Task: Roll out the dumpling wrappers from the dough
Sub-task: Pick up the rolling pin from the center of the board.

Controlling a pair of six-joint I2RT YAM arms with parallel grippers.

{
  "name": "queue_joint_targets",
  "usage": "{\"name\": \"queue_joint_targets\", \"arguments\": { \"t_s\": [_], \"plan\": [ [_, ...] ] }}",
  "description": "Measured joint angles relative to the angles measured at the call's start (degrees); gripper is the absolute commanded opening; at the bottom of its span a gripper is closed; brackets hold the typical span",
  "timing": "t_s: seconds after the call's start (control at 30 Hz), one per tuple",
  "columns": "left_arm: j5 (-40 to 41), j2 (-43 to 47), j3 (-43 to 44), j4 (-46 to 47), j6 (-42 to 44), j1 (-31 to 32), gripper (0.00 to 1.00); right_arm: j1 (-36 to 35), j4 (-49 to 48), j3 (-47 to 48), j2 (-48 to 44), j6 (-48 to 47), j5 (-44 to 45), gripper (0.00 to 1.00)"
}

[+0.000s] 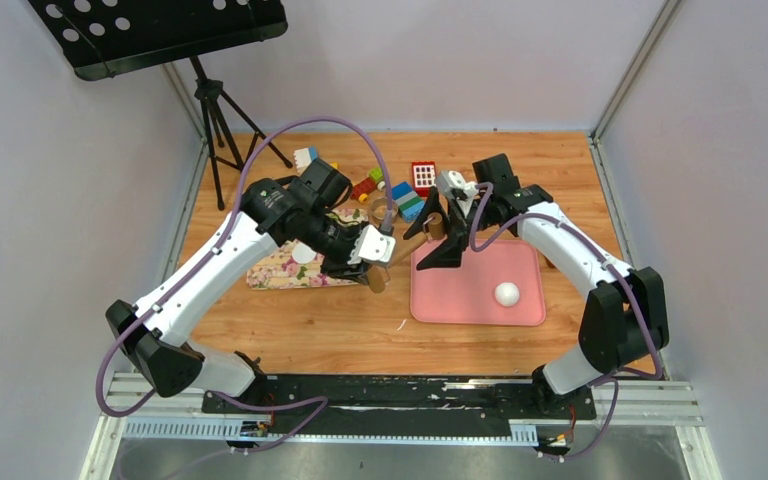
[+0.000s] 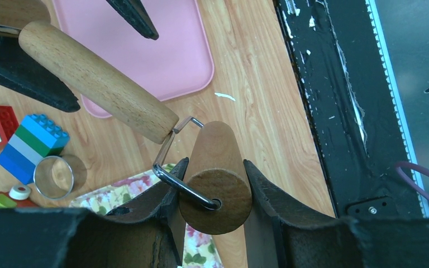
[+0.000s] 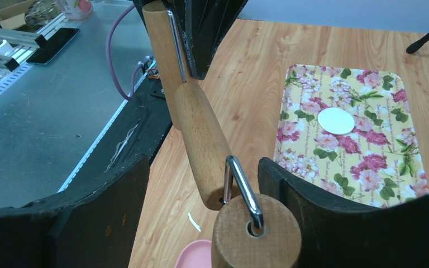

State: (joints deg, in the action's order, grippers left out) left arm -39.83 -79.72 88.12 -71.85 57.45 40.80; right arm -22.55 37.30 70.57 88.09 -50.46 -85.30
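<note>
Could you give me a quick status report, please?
Left fingers clamped on roller end. Right fingers open, straddling its other end. Dough ball untouched on pink mat. Nothing in the way.

The wooden table (image 1: 340, 330) was enclosed by plain pale walls (image 1: 50, 180). A black music stand (image 1: 160, 35) on a tripod (image 1: 218, 120) was set in the far left corner, under even light.

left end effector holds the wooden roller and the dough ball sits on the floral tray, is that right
Not quite: the top external view shows the dough ball on the pink mat, not the floral tray. The left end effector does hold the wooden roller.
</note>
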Motion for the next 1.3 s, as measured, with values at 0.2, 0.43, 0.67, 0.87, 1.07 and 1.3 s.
{"name": "queue_joint_targets", "arguments": {
  "t_s": [0.2,0.43,0.67,0.87,1.07,1.3],
  "plan": [
    [0.74,-0.09,0.0,0.02,-1.6,0.0,0.0,-0.15,0.02,0.0,0.07,0.9,-0.13,0.64],
    [1.55,-0.31,0.0,0.13,-3.67,0.0,0.0,-0.13,0.09,0.33,0.83,2.38,-0.11,0.38],
    [4.39,-0.31,-0.15,0.63,-6.8,-1.05,0.0,-0.26,0.79,0.44,1.14,2.84,-0.59,0.54],
    [5.01,-0.31,-1.49,2.27,-8.37,-0.39,0.0,-0.22,0.85,0.48,1.42,4.74,0.04,0.62],
    [5.03,-0.28,-1.77,2.91,-9.29,-0.37,0.0,-0.13,0.83,0.57,1.51,5.33,0.42,0.63],
    [4.98,-0.28,-1.77,3.06,-9.46,-0.37,0.0,-0.07,0.79,3.43,4.11,7.56,0.85,0.48]
  ]
}}
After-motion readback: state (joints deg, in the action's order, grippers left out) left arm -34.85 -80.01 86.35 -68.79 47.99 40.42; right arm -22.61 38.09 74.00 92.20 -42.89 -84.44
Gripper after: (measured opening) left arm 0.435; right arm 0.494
